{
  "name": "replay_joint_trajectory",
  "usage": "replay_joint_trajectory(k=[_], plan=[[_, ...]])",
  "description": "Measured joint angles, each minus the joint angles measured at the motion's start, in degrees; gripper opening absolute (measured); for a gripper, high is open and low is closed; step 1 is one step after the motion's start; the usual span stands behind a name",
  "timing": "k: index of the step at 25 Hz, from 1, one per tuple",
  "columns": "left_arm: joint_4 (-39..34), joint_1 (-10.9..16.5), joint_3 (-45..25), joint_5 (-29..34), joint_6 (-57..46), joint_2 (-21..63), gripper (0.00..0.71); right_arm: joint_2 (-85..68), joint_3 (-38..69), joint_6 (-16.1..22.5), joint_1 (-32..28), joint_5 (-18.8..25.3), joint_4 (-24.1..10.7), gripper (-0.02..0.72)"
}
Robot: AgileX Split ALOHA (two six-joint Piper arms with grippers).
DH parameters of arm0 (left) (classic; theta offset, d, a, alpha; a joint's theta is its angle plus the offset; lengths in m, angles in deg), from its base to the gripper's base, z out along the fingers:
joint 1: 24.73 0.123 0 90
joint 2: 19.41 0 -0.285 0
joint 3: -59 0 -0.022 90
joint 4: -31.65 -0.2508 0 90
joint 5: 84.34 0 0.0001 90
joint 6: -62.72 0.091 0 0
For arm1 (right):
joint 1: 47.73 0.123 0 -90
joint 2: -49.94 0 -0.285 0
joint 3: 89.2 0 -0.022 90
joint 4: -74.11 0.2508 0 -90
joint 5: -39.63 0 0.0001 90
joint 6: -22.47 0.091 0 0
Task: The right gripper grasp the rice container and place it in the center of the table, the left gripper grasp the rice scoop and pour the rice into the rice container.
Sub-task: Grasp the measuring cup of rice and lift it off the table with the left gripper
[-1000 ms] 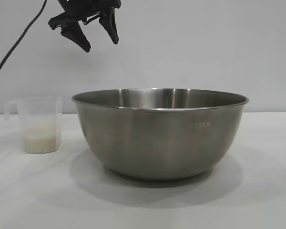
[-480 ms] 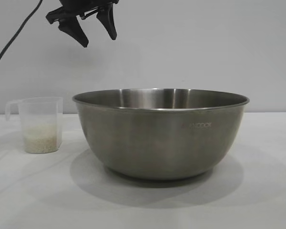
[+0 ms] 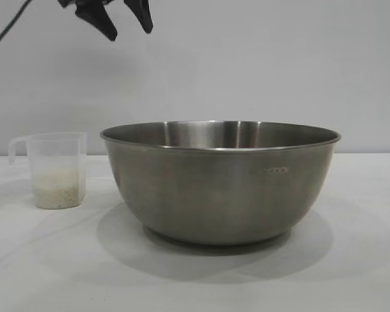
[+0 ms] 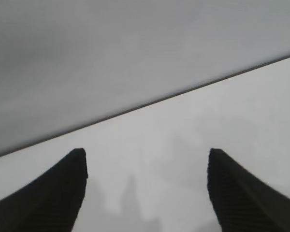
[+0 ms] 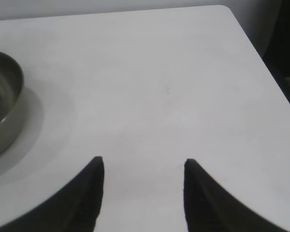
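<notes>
The rice container (image 3: 221, 188), a big steel bowl, stands in the middle of the white table (image 3: 351, 273). To its left the rice scoop (image 3: 55, 169), a clear cup with a handle, stands upright and holds rice (image 3: 55, 190) in its lower part. My left gripper (image 3: 129, 34) hangs high above the gap between scoop and bowl, open and empty; the left wrist view shows only bare cloth between its fingers, left gripper (image 4: 146, 153). My right gripper (image 5: 144, 161) is open over bare table, with the rice container's rim (image 5: 2, 96) off to one side.
A black cable (image 3: 6, 29) runs down from the left arm at the top left. The table's rounded corner and edge (image 5: 241, 29) show in the right wrist view, with dark floor beyond. A plain grey wall stands behind.
My left gripper has risen toward the top of the exterior view, so only its fingers show. Bowl and scoop have stayed where they were.
</notes>
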Motion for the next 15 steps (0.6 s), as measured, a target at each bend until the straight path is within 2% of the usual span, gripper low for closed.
replay_joint_trajectory(k=[4,7,10,15], plan=[[1.56,0.0,-0.34,-0.83,3.68,3.29,0.406,-0.09,0.11,0.0,0.0,0.0,-0.1,0.355],[2.82,0.0,-3.76,-3.94,7.35,7.14,0.406,-0.09,0.11,0.0,0.0,0.0,-0.1,0.355],[3.64,-0.04,-10.16,-9.41,10.74,11.98,0.406,-0.09,0.11,0.0,0.0,0.0,-0.1,0.355],[5.04,-0.04,-27.98,-23.9,12.25,20.3,0.406,-0.09,0.11,0.0,0.0,0.0,-0.1,0.355]])
